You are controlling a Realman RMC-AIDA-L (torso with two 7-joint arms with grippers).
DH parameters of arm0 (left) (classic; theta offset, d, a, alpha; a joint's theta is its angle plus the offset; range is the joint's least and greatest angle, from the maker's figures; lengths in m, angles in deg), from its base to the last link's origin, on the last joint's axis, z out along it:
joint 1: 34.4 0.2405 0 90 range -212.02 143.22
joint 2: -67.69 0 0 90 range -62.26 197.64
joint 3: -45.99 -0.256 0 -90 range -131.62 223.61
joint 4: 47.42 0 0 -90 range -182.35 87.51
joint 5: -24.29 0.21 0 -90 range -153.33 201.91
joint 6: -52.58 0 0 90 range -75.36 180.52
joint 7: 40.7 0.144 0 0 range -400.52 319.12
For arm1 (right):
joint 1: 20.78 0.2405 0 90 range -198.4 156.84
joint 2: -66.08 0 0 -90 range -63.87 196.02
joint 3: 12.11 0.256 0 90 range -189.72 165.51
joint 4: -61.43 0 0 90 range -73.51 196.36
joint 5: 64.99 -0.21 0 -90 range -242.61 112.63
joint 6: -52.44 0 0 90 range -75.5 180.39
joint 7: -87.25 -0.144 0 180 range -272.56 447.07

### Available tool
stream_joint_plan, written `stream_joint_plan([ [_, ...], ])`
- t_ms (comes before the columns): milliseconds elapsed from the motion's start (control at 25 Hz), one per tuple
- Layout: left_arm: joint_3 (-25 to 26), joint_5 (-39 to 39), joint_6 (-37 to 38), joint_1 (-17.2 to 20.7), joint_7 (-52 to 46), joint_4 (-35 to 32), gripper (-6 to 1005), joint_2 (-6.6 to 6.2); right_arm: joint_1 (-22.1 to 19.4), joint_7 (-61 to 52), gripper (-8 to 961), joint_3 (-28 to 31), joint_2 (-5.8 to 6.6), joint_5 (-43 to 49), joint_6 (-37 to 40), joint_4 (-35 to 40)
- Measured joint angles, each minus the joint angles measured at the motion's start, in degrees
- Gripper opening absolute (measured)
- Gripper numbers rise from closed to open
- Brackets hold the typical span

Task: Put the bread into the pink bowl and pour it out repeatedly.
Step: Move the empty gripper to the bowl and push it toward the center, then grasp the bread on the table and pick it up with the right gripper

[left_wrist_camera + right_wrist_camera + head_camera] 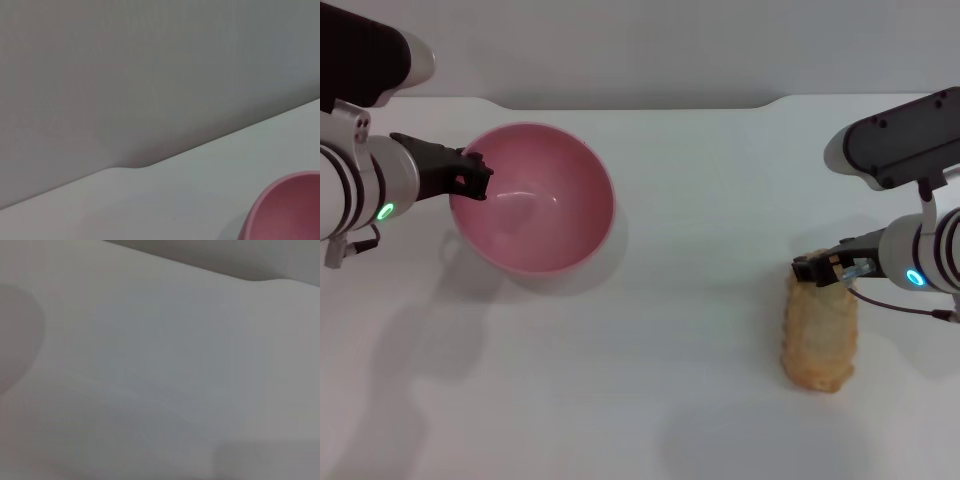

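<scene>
The pink bowl (560, 170) sits at the left of the white table, tipped so its glossy, empty inside faces me. My left gripper (472, 180) is shut on the bowl's left rim. A piece of the bowl's wall (290, 210) shows in the left wrist view. The bread (820, 335), an orange-golden ridged loaf, lies lengthwise on the table at the right, well away from the bowl. My right gripper (825, 268) is at the loaf's far end, just over it. The right wrist view shows only bare table and a strip of the grey wall.
The white table (700, 300) runs back to a far edge (640, 103) with a shallow notch, against a grey wall. Nothing else stands between bowl and bread.
</scene>
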Motion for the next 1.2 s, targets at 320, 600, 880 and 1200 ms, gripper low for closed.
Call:
stream_joint_plan([
  [320,-0.1,0.0,0.0,-0.1,0.0,0.0,50,0.00,0.4,1.4,558,-0.4,0.17,0.0,0.2,-0.2],
  [600,-0.3,0.0,0.0,-0.1,0.0,-0.1,49,0.00,0.5,2.4,415,-1.4,0.16,0.5,0.4,-1.3],
  [880,-0.4,0.0,-0.3,-0.6,0.1,-0.1,49,-0.09,0.6,2.5,241,-2.1,0.18,0.6,0.9,-1.8],
  [1200,-0.5,0.1,-0.3,-0.8,0.2,0.0,49,-0.09,0.7,2.7,170,-1.9,0.40,0.8,0.6,1.7],
])
